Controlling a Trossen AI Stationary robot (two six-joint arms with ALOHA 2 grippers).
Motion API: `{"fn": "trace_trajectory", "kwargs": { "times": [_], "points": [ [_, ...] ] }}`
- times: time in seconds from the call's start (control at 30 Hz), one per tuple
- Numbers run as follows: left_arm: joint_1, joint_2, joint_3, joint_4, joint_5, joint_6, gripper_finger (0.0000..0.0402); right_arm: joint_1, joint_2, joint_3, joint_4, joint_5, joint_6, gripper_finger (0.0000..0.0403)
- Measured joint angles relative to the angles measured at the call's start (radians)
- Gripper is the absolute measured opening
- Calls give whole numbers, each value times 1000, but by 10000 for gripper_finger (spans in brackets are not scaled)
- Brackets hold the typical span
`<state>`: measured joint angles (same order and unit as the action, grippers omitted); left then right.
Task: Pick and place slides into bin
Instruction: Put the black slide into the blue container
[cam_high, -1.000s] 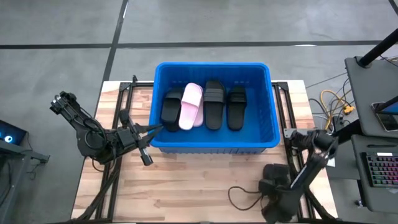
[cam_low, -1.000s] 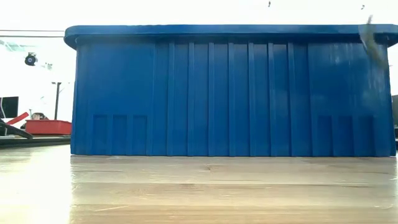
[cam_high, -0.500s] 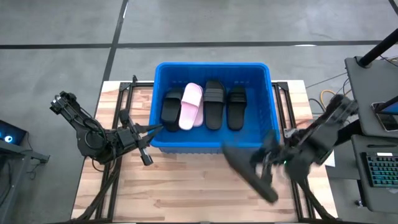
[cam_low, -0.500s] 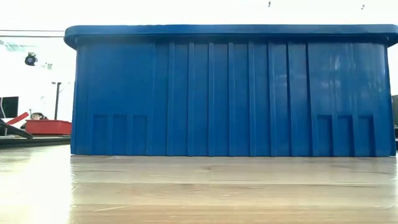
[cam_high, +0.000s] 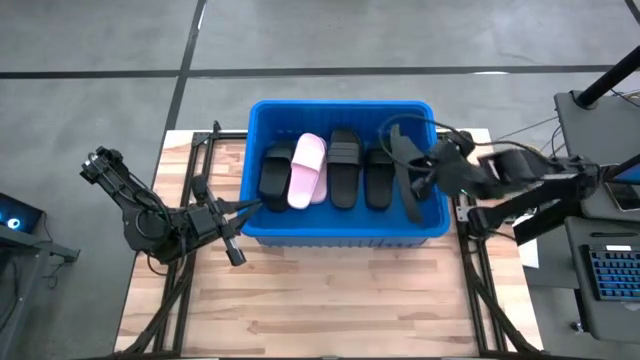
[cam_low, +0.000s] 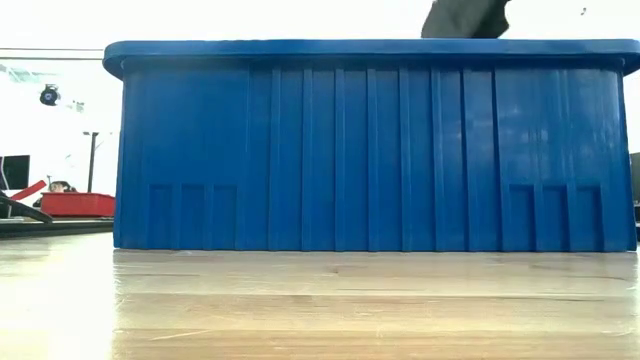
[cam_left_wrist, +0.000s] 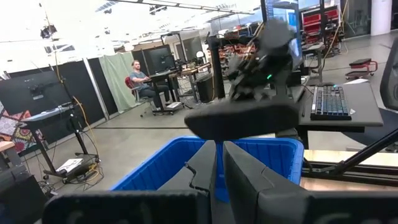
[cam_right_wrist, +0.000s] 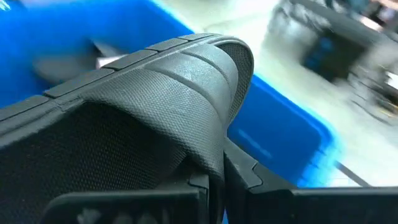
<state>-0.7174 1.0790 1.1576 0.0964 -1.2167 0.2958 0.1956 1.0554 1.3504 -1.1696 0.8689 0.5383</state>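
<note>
1. Close up, the right gripper has its fingers pinched fully together on the strap of a black slide; the ribbed strap arches directly over the fingertips in the right wrist view.
2. Held slide hangs over the right end of the blue bin (above the rim, not resting on anything), its long axis running roughly front to back across the table, slightly slanted. Which end is the toe cannot be told.
3. Left gripper waits closed and empty just beside the bin's front-left corner, raised to about the rim's height or above.
4. Inside the bin, from left to right: a black slide, a pale pink slide, another black slide and a fourth black one. All lie side by side with long axes front to back.
5. Open room: a strip of bare floor inside the bin along its right wall, under the held slide; the table in front of the bin is free boards.
6. Far off, in the left wrist view, a seated person at a desk in the room behind.
</note>
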Motion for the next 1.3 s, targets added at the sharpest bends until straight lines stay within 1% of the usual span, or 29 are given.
{"fn": "trace_trajectory", "kwargs": {
  "times": [0.1,0.23,0.3,0.37,0.47,0.6,0.7,0.87,1.0,1.17,1.23,1.3],
  "points": [
    [3,0,0,1,0,0,15,-158,30,-19,-23,-101,-116,10],
    [10,0,1,1,0,0,15,-329,108,-36,-17,-212,-291,11],
    [13,0,3,1,0,0,15,-389,160,-40,-13,-245,-380,11],
    [13,-3,5,0,0,0,15,-430,215,-40,0,-248,-468,12],
    [13,-14,6,1,-1,0,15,-472,302,-39,13,-244,-583,12],
    [13,-27,6,1,-1,0,15,-524,408,-41,62,-243,-675,12],
    [13,-33,6,1,-4,0,15,-561,487,-41,120,-240,-713,12],
    [13,-35,6,1,-33,0,15,-608,588,-39,176,-240,-729,12],
    [13,-35,6,1,-60,0,15,-624,645,-39,224,-235,-737,13],
    [13,-35,6,1,-69,12,15,-631,682,-35,271,-232,-758,13],
    [13,-35,6,0,-69,31,15,-633,690,-32,270,-241,-797,19],
    [13,-35,6,0,-73,48,15,-634,694,-24,262,-259,-817,36]
  ]
}}
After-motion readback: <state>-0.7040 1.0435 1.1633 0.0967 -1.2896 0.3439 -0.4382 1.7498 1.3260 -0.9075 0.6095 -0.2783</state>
